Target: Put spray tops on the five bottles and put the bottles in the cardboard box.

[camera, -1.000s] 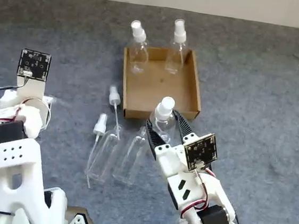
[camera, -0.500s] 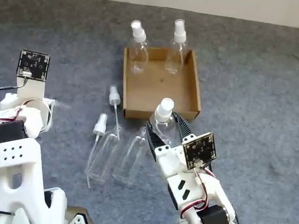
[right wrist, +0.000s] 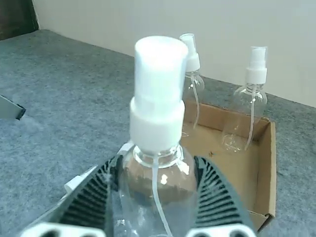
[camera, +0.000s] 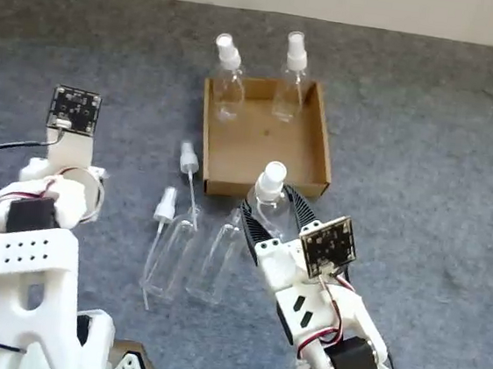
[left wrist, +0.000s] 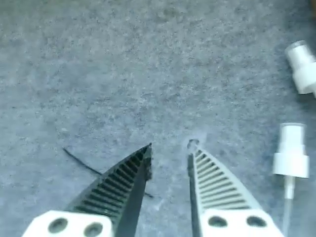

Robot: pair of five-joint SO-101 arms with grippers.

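My right gripper (camera: 270,207) is shut on an upright clear bottle (right wrist: 155,185) with a white spray top (right wrist: 157,94), just in front of the near wall of the cardboard box (camera: 264,142). Two capped bottles (camera: 228,79) (camera: 291,76) stand at the box's far side. Two uncapped bottles (camera: 171,252) (camera: 220,254) lie on the carpet left of my right arm. Two loose spray tops (camera: 188,157) (camera: 166,205) lie beside them. My left gripper (left wrist: 169,150) hovers open over bare carpet, with the spray tops (left wrist: 302,69) (left wrist: 291,158) off to its side.
Grey carpet (camera: 427,142) covers the table. The left arm's body (camera: 32,250) stands at the near left. A thin dark wire (left wrist: 81,163) lies on the carpet beside my left gripper's finger. A pale wall runs along the far edge.
The left arm has shifted a little to the right, toward the loose spray tops. The right arm and its bottle have stayed put.
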